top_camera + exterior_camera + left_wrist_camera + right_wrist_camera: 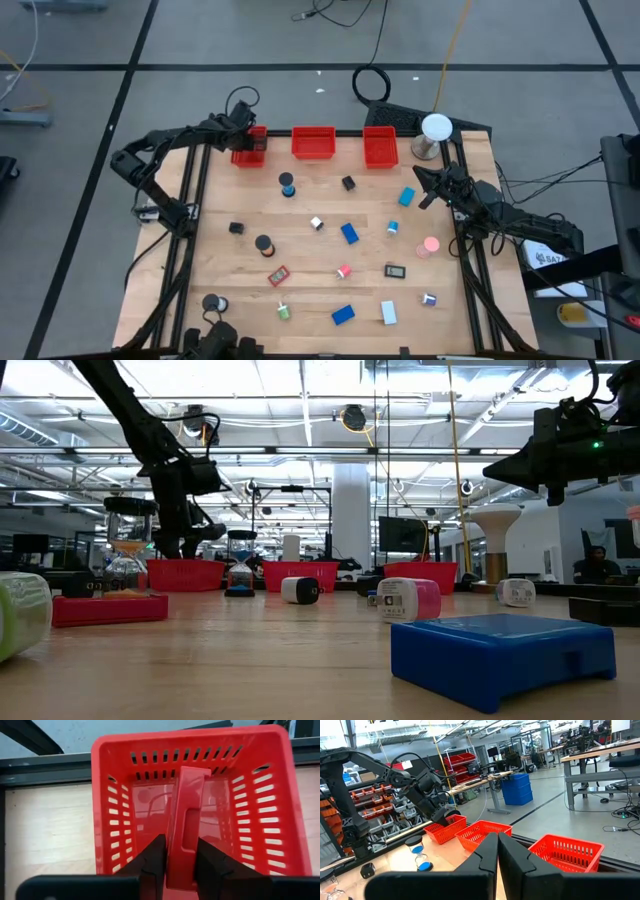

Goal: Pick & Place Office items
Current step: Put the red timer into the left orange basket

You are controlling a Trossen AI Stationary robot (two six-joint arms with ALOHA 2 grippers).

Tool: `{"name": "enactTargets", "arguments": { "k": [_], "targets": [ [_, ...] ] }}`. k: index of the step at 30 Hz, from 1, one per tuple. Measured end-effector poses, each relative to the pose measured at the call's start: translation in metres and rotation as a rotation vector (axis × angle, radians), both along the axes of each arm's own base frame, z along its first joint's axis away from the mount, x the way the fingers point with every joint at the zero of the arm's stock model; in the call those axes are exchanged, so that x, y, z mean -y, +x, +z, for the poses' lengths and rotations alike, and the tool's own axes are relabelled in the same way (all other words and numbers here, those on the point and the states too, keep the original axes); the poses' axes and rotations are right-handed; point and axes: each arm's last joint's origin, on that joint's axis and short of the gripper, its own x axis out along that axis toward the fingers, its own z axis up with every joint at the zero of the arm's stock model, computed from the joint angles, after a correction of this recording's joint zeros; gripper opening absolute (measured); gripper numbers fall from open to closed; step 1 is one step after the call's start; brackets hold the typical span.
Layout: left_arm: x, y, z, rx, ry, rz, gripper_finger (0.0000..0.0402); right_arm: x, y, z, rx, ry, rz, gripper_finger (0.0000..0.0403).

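Left hand [181,865] straddling bin handle [185,820]

Left gripper [246,140]: over the left red bin [249,150], bench's far edge.
Right gripper [424,188]: near right edge.
Office items [349,233]: scattered mid-bench.

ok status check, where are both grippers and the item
Left gripper over the left red bin, a flat red piece between its fingers. Right gripper shut, empty, raised at table's right. Nothing in the way.
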Motion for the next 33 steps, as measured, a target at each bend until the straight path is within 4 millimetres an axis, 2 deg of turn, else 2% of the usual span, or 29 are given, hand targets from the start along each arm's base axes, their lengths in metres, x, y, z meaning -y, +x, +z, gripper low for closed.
{"name": "enactTargets", "arguments": {
  "k": [17,20,28,33],
  "targets": [
    [0.002,-0.001,-0.001,-0.028,-0.010,-0.035,0.0086,0.000,0.000,0.000,0.000,0.000,0.000,0.0004],
    [0.002,-0.001,-0.001,-0.030,-0.010,-0.038,0.0106,0.000,0.000,0.000,0.000,0.000,0.000,0.0004],
    [0.005,0.002,0.002,-0.042,-0.007,-0.066,0.0193,0.000,0.000,0.000,0.000,0.000,0.000,0.0004],
    [0.008,-0.001,0.014,-0.041,0.034,-0.064,0.0190,0.000,0.000,0.000,0.000,0.000,0.000,0.0004]
  ]
}}
